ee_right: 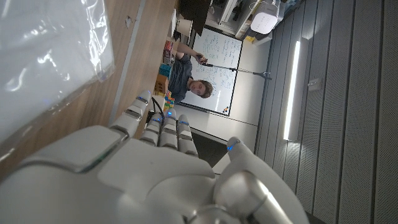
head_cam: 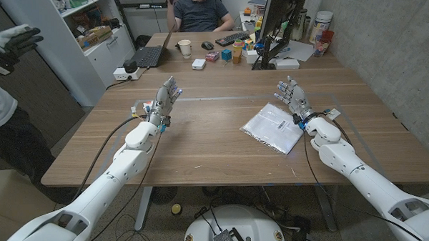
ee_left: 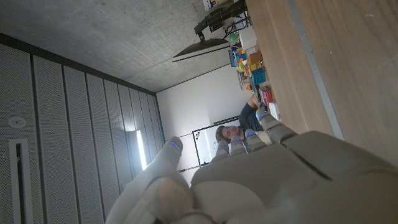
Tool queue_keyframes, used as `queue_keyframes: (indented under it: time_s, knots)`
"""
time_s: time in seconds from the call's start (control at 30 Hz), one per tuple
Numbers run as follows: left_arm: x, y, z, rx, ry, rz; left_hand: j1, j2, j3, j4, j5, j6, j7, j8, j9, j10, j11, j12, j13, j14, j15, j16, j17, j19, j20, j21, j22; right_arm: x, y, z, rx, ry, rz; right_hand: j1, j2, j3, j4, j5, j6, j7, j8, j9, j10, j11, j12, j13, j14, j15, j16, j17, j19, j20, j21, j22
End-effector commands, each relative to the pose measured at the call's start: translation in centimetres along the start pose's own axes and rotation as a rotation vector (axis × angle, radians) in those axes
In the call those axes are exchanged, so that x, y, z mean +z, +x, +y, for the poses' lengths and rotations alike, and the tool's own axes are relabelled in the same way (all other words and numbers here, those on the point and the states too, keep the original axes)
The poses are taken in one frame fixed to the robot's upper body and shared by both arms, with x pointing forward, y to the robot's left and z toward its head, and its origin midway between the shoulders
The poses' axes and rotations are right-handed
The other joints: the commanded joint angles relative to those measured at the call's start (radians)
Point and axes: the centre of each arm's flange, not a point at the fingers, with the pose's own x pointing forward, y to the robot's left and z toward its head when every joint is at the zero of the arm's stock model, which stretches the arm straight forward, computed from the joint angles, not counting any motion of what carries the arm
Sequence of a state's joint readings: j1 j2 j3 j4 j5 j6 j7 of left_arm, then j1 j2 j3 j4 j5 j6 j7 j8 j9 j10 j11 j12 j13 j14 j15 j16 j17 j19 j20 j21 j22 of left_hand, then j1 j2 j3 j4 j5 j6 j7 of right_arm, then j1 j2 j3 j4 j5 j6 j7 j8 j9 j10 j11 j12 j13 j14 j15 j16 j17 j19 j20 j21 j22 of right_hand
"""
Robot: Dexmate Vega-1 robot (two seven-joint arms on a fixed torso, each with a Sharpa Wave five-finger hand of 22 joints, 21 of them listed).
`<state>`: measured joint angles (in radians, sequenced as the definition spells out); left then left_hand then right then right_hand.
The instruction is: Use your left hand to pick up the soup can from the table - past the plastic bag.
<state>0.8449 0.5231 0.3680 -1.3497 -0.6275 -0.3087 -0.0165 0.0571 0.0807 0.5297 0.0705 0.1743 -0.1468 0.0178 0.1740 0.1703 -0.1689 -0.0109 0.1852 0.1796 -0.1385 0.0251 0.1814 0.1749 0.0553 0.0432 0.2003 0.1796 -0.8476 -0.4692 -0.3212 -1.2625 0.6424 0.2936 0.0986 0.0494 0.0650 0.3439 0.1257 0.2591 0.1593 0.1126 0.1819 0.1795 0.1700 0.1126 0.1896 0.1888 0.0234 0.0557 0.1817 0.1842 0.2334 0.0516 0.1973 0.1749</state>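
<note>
Both hands wait, holding nothing.
Left hand (head_cam: pixel 164 101) stands on edge, fingers apart, well left of the bag (head_cam: pixel 273 126); right hand (head_cam: pixel 294 98), fingers apart, just right of it. No can visible; bare table (head_cam: pixel 201 146) between.

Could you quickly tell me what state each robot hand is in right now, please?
Left robot hand: open, holding nothing.
Right robot hand: open, holding nothing, beside the plastic bag.
</note>
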Motion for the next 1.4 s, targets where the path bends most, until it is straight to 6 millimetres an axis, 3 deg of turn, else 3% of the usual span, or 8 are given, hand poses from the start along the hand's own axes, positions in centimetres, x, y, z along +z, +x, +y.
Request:
queue_keyframes:
  time_s: [0.03,0.1,0.53,0.63,0.7,0.77,1.13,1.4]
  knots:
    - [2.3,0.1,-0.4,-0.020,0.047,-0.054,-0.002,0.011,0.006,0.000,0.005,-0.007,-0.001,0.006,0.002,-0.025,0.002,0.005,0.001,-0.008,0.002,0.006,0.004,0.008,0.002,0.005,0.004,-1.0,-0.4,-0.3,0.005,0.037,0.001,-0.001,0.011,0.007,0.001,0.005,0.008,0.002,0.008,0.002,0.010,0.000,0.007,0.002,0.000,0.007,0.008,0.002,0.004,-0.002,0.005,0.002]
    - [2.6,0.0,-0.3,-0.017,0.072,-0.053,-0.001,0.010,0.006,-0.001,0.005,-0.008,-0.002,0.006,0.002,-0.029,-0.010,0.003,0.001,-0.009,0.001,0.005,0.004,0.007,0.002,0.005,0.004,-1.0,-0.4,-0.3,0.004,0.037,0.000,-0.001,0.011,0.007,0.001,0.005,0.008,0.003,0.008,0.002,0.010,0.000,0.007,0.002,0.000,0.007,0.008,0.002,0.004,-0.001,0.005,0.002]
    - [4.7,-0.4,0.7,-0.014,0.203,-0.051,0.013,-0.009,0.002,-0.023,0.005,-0.015,-0.022,0.005,0.002,-0.030,-0.004,0.004,0.001,-0.009,-0.002,0.004,0.001,0.013,0.012,0.006,0.003,-1.1,-0.8,-0.3,0.001,0.040,-0.003,-0.001,0.011,0.005,0.002,0.005,0.007,0.002,0.007,0.002,0.011,0.000,0.007,0.002,0.000,0.007,0.008,0.002,0.004,-0.001,0.005,0.001]
    - [5.2,-0.5,1.1,-0.009,0.238,-0.050,0.024,-0.017,0.002,-0.036,0.006,-0.015,-0.034,0.006,0.002,-0.030,-0.010,0.004,0.001,-0.008,-0.002,0.004,0.000,0.015,0.017,0.006,0.003,-1.1,-0.8,-0.2,0.001,0.039,-0.005,-0.001,0.010,0.005,0.002,0.005,0.007,0.003,0.007,0.002,0.010,0.000,0.007,0.002,0.000,0.007,0.008,0.002,0.004,-0.001,0.005,0.001]
    - [5.6,-0.6,1.4,0.001,0.266,-0.049,0.031,-0.021,0.002,-0.045,0.007,-0.006,-0.061,0.009,0.002,-0.029,-0.010,0.005,0.001,-0.004,-0.001,0.006,0.000,0.020,0.028,0.007,0.003,-1.0,-0.8,-0.2,0.002,0.038,-0.005,-0.001,0.010,0.004,0.002,0.006,0.008,0.002,0.008,0.002,0.010,0.000,0.007,0.002,0.000,0.007,0.008,0.002,0.004,-0.001,0.005,0.001]
    - [6.0,-0.7,1.8,0.009,0.290,-0.051,0.037,-0.025,0.001,-0.054,0.007,0.001,-0.073,0.011,0.003,-0.029,-0.012,0.005,0.002,0.006,0.005,0.009,0.000,0.028,0.052,0.009,0.003,-1.0,-0.8,-0.2,0.003,0.037,-0.006,-0.002,0.010,0.004,0.002,0.006,0.007,0.003,0.007,0.002,0.010,0.000,0.007,0.002,0.000,0.006,0.008,0.002,0.004,-0.001,0.005,0.001]
    - [8.6,-1.0,4.1,0.076,0.466,-0.050,0.058,-0.035,0.003,-0.080,0.007,0.006,-0.083,0.011,0.004,-0.011,-0.008,0.012,0.002,0.027,-0.001,0.012,0.001,0.039,0.054,0.011,0.004,-0.9,-0.7,0.0,0.006,0.034,-0.002,-0.002,0.009,0.002,0.002,0.006,0.007,0.004,0.007,0.002,0.010,0.000,0.007,0.002,0.000,0.007,0.008,0.002,0.004,-0.001,0.005,0.001]
    - [10.9,-1.3,5.4,0.127,0.602,-0.056,0.096,-0.052,0.006,-0.122,0.008,0.013,-0.106,0.014,0.004,-0.012,-0.015,0.011,0.003,0.030,-0.003,0.009,0.002,0.041,0.069,0.008,0.004,-1.0,-0.4,0.1,0.009,0.036,-0.001,-0.003,0.008,0.001,0.002,0.006,0.007,0.003,0.007,0.002,0.010,0.000,0.007,0.002,0.001,0.007,0.008,0.002,0.004,-0.001,0.005,0.001]
